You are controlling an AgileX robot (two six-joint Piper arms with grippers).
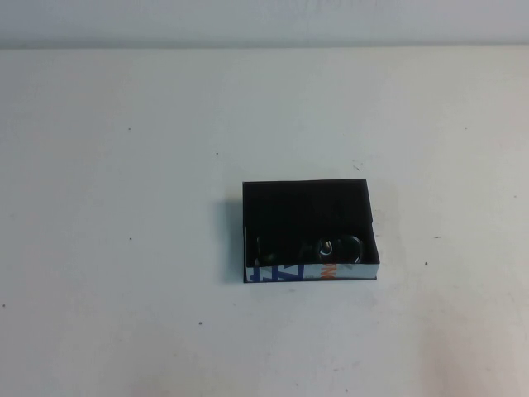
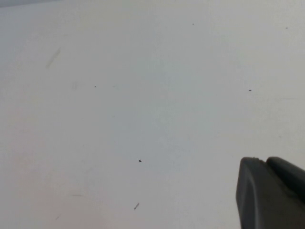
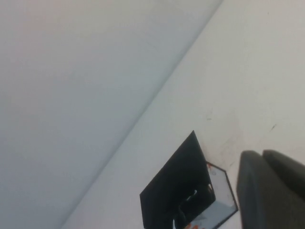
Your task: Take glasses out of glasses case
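The glasses case (image 1: 289,272) is a low black box with a white front strip bearing blue letters and an orange mark, right of the table's middle in the high view. The dark glasses (image 1: 331,248) lie inside it against the front wall, mostly lost in the black interior. Neither gripper shows in the high view. In the right wrist view my right gripper (image 3: 261,155) is shut and empty, off to the side of the case (image 3: 174,183), with a glint of the glasses (image 3: 189,196) inside. In the left wrist view my left gripper (image 2: 265,161) is shut and empty over bare table.
The white table (image 1: 124,207) has only small dark specks on it. Its far edge meets a pale wall (image 1: 264,21) at the back.
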